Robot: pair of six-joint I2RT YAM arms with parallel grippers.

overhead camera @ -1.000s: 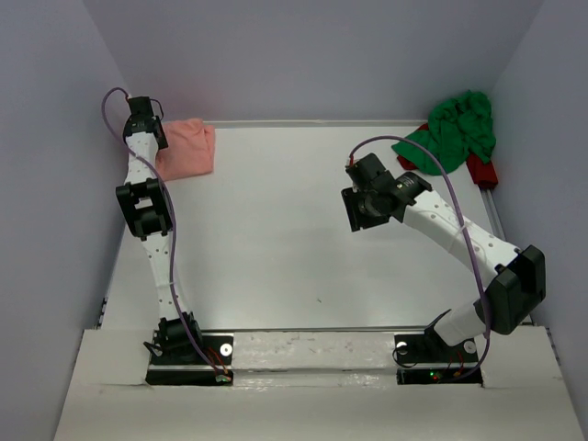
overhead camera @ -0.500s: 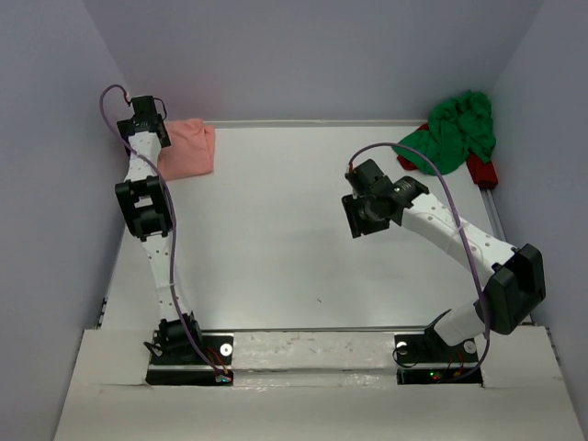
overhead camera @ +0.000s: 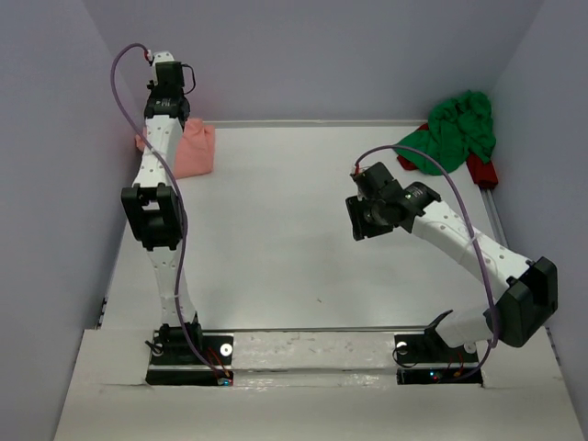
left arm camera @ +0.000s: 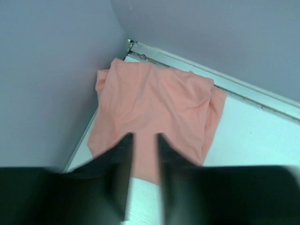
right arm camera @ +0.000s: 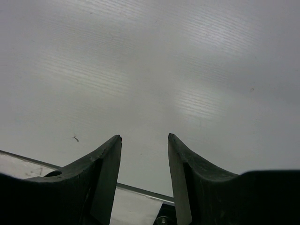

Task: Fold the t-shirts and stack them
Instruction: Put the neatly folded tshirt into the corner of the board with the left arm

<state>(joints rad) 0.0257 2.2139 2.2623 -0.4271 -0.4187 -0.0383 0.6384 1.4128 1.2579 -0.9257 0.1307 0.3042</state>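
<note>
The salmon pink t-shirt lies folded in the far left corner of the table. In the left wrist view the pink t-shirt lies below and ahead of my fingers. My left gripper is raised above it, nearly closed and empty, its image blurred. The bright green t-shirt is bunched in the far right corner. My right gripper is open and empty, above the bare table right of centre and well short of the green shirt.
A red object lies partly under the green shirt at the table's right edge. Grey walls close in the table at the back and on both sides. The metal front rail shows under the right fingers.
My left arm has lifted up and away from the pink shirt, which stays in the corner. My right arm has shifted slightly right.
</note>
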